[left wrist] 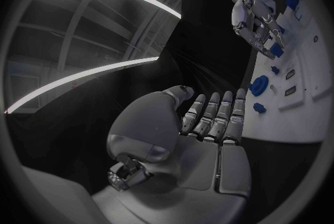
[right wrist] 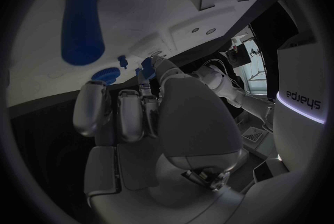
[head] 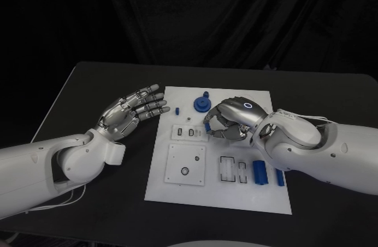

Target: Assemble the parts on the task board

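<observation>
The white task board (head: 217,195) lies mid-table. My right hand (head: 229,119) hovers over its upper middle with fingers curled, pinching a small blue part (head: 208,127) at the fingertips; that small blue part (left wrist: 277,49) (right wrist: 147,67) is also caught by both wrist cameras. A round blue part (head: 203,102) stands at the board's far edge, with a tiny blue peg (head: 177,111) beside it. Two blue cylinders (head: 258,173) lie at the board's near right. My left hand (head: 134,111) floats left of the board, fingers spread, holding nothing.
The board has a raised square plate (head: 185,164) at its near left and several rectangular slots (head: 228,168) in the middle. Black table (head: 94,88) surrounds the board, with my left forearm (head: 47,165) over its left side.
</observation>
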You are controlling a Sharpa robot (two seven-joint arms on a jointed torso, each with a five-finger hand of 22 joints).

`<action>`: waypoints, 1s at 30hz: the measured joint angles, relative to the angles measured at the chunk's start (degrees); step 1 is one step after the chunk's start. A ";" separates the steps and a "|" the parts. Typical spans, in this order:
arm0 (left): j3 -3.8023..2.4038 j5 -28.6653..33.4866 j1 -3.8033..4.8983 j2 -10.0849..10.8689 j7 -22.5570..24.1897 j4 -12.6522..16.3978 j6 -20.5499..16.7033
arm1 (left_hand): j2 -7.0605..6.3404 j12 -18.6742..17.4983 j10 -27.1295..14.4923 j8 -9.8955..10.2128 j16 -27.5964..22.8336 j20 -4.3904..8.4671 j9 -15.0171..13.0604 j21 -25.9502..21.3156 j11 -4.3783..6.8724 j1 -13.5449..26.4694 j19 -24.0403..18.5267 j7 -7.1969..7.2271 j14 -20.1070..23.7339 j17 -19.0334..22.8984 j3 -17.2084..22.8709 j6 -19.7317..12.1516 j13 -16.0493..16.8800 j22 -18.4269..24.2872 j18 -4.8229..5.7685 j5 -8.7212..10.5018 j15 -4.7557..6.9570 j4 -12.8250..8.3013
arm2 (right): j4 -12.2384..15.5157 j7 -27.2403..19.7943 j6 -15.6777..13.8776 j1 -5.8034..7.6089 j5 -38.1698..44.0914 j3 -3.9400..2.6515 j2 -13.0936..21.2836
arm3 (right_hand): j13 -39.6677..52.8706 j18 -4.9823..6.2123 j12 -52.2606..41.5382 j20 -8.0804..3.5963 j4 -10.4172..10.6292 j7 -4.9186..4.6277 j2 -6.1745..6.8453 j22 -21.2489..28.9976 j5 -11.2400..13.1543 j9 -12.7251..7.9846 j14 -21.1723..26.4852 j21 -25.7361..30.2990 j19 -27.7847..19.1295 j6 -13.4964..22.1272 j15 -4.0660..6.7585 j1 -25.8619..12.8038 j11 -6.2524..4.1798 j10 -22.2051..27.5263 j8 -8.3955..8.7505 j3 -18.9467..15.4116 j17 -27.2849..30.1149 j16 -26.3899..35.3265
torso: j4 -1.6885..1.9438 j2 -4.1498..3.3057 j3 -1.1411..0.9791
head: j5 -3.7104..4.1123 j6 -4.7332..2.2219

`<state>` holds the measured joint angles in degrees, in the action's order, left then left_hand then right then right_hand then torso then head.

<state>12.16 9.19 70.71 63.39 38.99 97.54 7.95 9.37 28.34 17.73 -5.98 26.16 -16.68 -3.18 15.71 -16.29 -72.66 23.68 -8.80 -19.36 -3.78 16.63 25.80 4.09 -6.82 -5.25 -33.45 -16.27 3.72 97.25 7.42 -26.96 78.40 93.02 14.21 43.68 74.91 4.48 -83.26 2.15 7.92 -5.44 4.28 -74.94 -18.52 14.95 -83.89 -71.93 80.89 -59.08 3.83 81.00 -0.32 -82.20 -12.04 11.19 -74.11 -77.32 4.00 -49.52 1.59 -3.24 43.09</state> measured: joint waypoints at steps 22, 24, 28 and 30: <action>0.00 0.05 -0.01 -0.38 0.00 -0.33 0.36 | 0.00 0.00 0.00 0.00 0.00 0.00 0.00 0.00 0.00 0.00 0.00 0.00 0.00 0.00 0.00 0.00 0.00 0.00 0.00 0.00 0.00 0.00 | -2.67 1.46 3.05 -0.55 0.90 -0.07 -2.92 | -0.01 0.00 0.00 0.00 -0.05 0.42 -0.33 0.01 3.11 4.61 0.00 0.80 0.00 1.65 0.00 -1.84 0.15 0.15 1.58 -0.47 0.76 0.39 | -0.09 0.03 -0.13 | -0.66 0.96; 0.00 0.06 -0.01 -0.38 0.00 -0.34 0.38 | 0.00 0.00 0.00 0.00 0.00 0.00 0.00 0.00 0.00 0.00 0.00 0.00 0.00 0.00 0.00 0.00 0.00 0.00 0.00 0.00 0.00 0.00 | -2.74 1.65 3.22 -0.56 0.92 -0.09 -3.00 | -0.01 0.00 0.00 0.00 -0.10 0.21 -0.38 0.02 3.98 4.88 0.00 0.93 0.00 2.35 0.00 -2.50 0.33 0.33 2.00 -0.52 0.89 0.58 | -0.09 0.03 -0.13 | -0.66 1.02; 0.00 0.06 -0.02 -0.40 0.00 -0.40 0.42 | 0.00 0.00 0.00 0.00 0.00 0.00 0.00 0.00 0.00 0.00 0.00 0.00 0.00 0.01 0.00 0.00 0.00 0.00 0.00 0.00 0.00 0.00 | -3.04 2.09 3.71 -0.66 0.95 -0.09 -3.15 | 0.04 0.00 0.00 0.34 -0.10 -0.35 0.01 0.02 6.06 4.60 -0.08 1.61 -0.34 4.09 -0.33 -2.96 1.06 0.63 3.26 -0.86 1.19 0.87 | -0.08 0.05 -0.09 | -0.54 1.13; 0.00 0.06 -0.02 -0.45 0.00 -0.44 0.44 | 0.00 0.00 0.00 0.00 0.00 0.00 0.00 0.00 0.00 0.00 0.00 0.00 0.00 0.01 0.00 0.00 0.00 0.00 0.00 0.00 0.00 0.00 | -3.18 2.32 4.00 -0.71 0.96 -0.06 -3.19 | 0.04 0.00 0.15 0.62 0.02 -0.73 0.28 0.02 7.69 4.34 -0.09 1.84 -0.62 5.73 -0.73 -3.24 1.26 0.83 4.33 -1.18 1.41 0.96 | -0.05 0.05 -0.09 | -0.46 1.13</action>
<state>12.16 9.25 70.69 62.94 38.99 97.10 8.38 9.37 28.33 17.73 -5.98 26.16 -16.68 -3.17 15.71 -16.29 -72.66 23.68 -8.80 -19.36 -3.78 16.63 25.80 4.09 -6.82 -5.24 -33.45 -16.27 3.72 94.07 9.74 -22.96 77.69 93.98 14.14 40.49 74.95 4.48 -83.11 2.77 7.94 -6.17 4.57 -74.92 -10.83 19.29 -83.98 -70.09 80.27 -53.35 3.11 77.77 0.94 -81.37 -7.71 10.01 -72.70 -76.36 3.94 -49.47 1.50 -3.70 44.23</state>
